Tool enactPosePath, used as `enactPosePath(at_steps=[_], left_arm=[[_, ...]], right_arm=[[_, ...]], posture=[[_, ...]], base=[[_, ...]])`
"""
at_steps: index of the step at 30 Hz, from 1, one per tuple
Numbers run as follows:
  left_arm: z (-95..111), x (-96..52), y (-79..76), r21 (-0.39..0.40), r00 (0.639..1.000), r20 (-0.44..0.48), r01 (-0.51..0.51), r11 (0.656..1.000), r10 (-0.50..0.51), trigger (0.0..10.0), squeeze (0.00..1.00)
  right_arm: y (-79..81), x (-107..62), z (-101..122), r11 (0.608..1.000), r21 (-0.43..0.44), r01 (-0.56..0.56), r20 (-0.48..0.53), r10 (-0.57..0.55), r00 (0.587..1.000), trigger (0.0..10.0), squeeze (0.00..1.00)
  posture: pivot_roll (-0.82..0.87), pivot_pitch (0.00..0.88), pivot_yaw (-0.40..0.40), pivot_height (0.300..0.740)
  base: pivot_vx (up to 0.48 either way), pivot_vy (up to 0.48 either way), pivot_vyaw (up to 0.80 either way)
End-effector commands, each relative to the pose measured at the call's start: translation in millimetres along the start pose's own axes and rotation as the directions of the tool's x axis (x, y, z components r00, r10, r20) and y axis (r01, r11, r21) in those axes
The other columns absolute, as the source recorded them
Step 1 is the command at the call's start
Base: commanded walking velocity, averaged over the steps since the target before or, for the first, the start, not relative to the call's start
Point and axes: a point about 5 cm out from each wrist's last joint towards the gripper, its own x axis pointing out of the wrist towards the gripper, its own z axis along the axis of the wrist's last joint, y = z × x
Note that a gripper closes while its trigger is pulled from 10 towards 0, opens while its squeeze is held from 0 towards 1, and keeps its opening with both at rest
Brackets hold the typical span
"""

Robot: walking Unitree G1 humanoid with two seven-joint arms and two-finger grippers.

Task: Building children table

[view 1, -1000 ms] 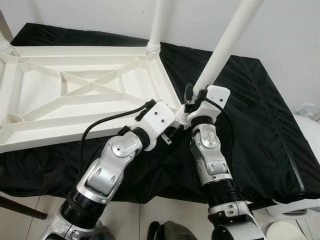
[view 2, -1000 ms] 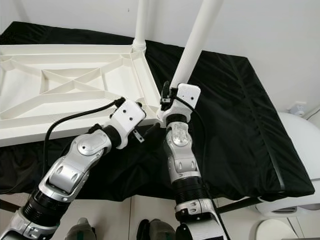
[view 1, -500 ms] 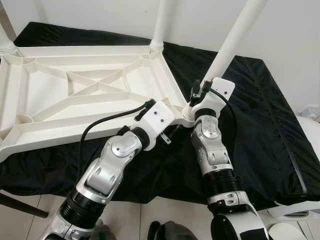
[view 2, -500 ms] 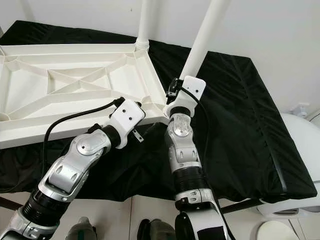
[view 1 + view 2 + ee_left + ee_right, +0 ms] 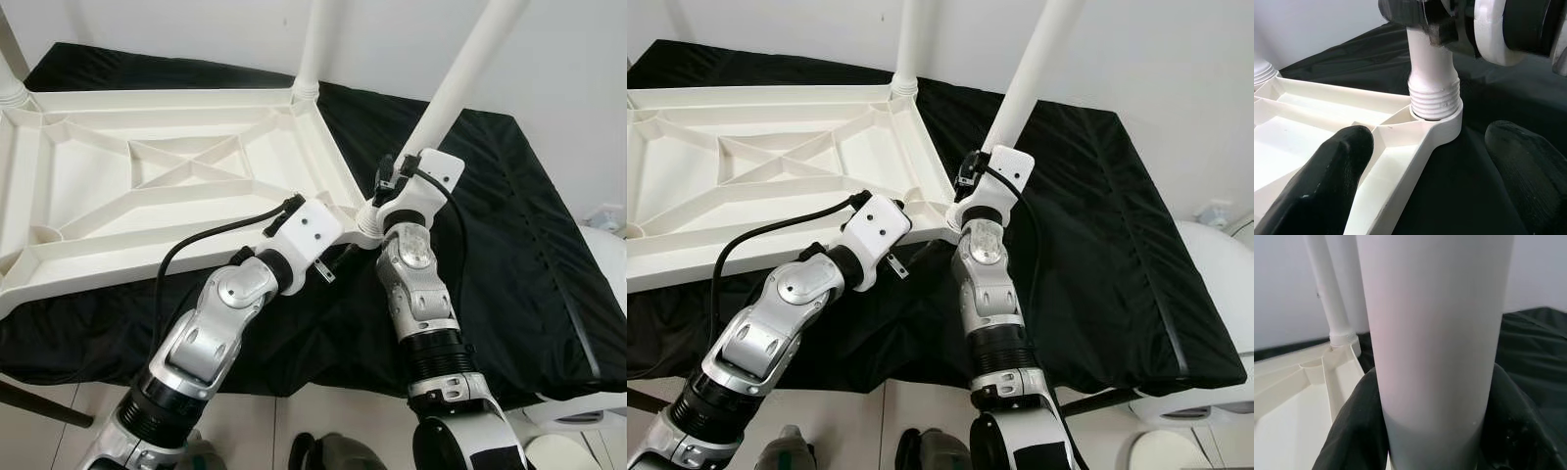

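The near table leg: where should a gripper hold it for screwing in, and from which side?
Low on the smooth round shaft of the table leg, just above its ringed base, from the robot's side. The right gripper already clasps it there; the tabletop blocks the other side.

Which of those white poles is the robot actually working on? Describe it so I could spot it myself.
Start at the upside-down white tabletop lying on the black cloth. Go to its corner nearest the robot: the leg rising there is clasped near its base by the right hand. Like the upright leg at the far corner, it stands in its corner socket and shows a ringed base.
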Motion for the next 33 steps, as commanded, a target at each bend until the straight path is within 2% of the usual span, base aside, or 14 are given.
enactPosePath(at_steps=[1, 8, 12, 13, 15, 18, 19, 22, 26, 27, 28, 29, 31, 33], left_arm=[[4, 1.5, -4.8, 0.005, 1.0, 0.017, 0.018, 1.0, -0.018, 10.0, 0.0], [5, 3.5, -6.4, 0.004, 0.999, 0.024, 0.024, 1.0, -0.025, 10.0, 0.0], [6, 4.4, -5.9, 0.005, 0.999, 0.028, 0.022, 1.0, -0.022, 10.0, 0.0], [7, 4.9, -2.7, 0.004, 0.999, 0.031, 0.011, 1.0, -0.011, 10.0, 0.0], [7, 4.9, -2.7, 0.004, 0.999, 0.031, 0.011, 1.0, -0.011, 10.0, 0.0], [12, 4.4, 17.7, -0.013, 0.998, 0.055, -0.041, 0.999, 0.041, 10.0, 0.0], [12, 4.4, 17.7, -0.013, 0.998, 0.055, -0.041, 0.999, 0.041, 10.0, 0.0], [18, 2.7, 35.3, 0.003, 0.994, 0.074, -0.082, 0.997, 0.082, 10.0, 0.0], [20, 2.6, 39.9, 0.015, 0.993, 0.081, -0.09, 0.996, 0.089, 10.0, 0.0], [25, 3.7, 44.5, 0.016, 0.99, 0.101, -0.096, 0.995, 0.094, 10.0, 0.28], [25, 3.7, 44.5, 0.016, 0.99, 0.101, -0.096, 0.995, 0.094, 10.0, 0.28], [33, 4.9, 47.0, 0.0, 0.987, 0.136, -0.083, 0.997, 0.083, 10.0, 1.0], [33, 4.9, 47.0, 0.0, 0.987, 0.136, -0.083, 0.997, 0.083, 10.0, 1.0], [50, 9.0, 48.3, -0.022, 0.977, 0.205, -0.052, 0.998, 0.055, 10.0, 1.0]], right_arm=[[-1.3, 1.8, 16, 1.0, 0.019, -0.01, 0.082, 0.008, 0.997, 10.0, 0.0], [7.4, 9.9, 57, 0.996, 0.025, -0.08, 0.252, 0.071, 0.965, 10.0, 0.0], [7.1, 11.6, 61, 0.994, 0.018, -0.105, 0.268, 0.096, 0.959, 10.0, 0.0], [1.6, 14.0, 58, 0.994, 0.007, -0.106, 0.255, 0.101, 0.962, 10.0, 0.0], [1.6, 14.0, 58, 0.994, 0.007, -0.106, 0.255, 0.101, 0.962, 10.0, 0.0], [-21.1, 21.4, 41, 0.99, -0.056, -0.13, 0.165, 0.138, 0.977, 10.0, 0.0], [-21.1, 21.4, 41, 0.99, -0.056, -0.13, 0.165, 0.138, 0.977, 10.0, 0.0], [-40.3, 25.7, 31, 0.983, -0.089, -0.159, 0.085, 0.167, 0.982, 10.0, 0.0], [-47.0, 27.6, 29, 0.98, -0.119, -0.161, 0.065, 0.17, 0.983, 10.0, 0.0], [-55.8, 30.2, 25, 0.977, -0.149, -0.155, 0.027, 0.16, 0.987, 10.0, 0.0], [-55.8, 30.2, 25, 0.977, -0.149, -0.155, 0.027, 0.16, 0.987, 10.0, 0.0], [-60.8, 32.1, 22, 0.968, -0.179, -0.174, -0.01, 0.175, 0.985, 10.0, 0.0], [-60.8, 32.1, 22, 0.968, -0.179, -0.174, -0.01, 0.175, 0.985, 10.0, 0.0], [-63.9, 34.0, 18, 0.953, -0.192, -0.234, -0.06, 0.227, 0.972, 10.0, 0.0]], posture=[[0.11, 0.08, -0.141, 0.74], [0.1, 0.069, -0.144, 0.74], [0.1, 0.065, -0.148, 0.74], [0.1, 0.063, -0.148, 0.74], [0.1, 0.063, -0.148, 0.74], [0.11, 0.063, -0.15, 0.74], [0.11, 0.063, -0.15, 0.74], [0.1, 0.067, -0.147, 0.74], [0.11, 0.069, -0.148, 0.74], [0.1, 0.069, -0.144, 0.74], [0.1, 0.069, -0.144, 0.74], [0.1, 0.068, -0.14, 0.74], [0.1, 0.068, -0.14, 0.74], [0.1, 0.067, -0.138, 0.74]], base=[[0.0, 0.0, 0.0], [0.0, 0.0, 0.0], [0.0, 0.0, 0.0], [0.0, 0.0, 0.0], [0.0, 0.0, 0.0], [0.0, 0.0, 0.0], [0.0, 0.0, 0.0], [0.0, 0.0, 0.0], [0.0, 0.0, 0.0], [0.0, 0.0, 0.0], [0.0, 0.0, 0.0], [0.0, 0.0, 0.0], [0.0, 0.0, 0.0], [0.0, 0.0, 0.0]])
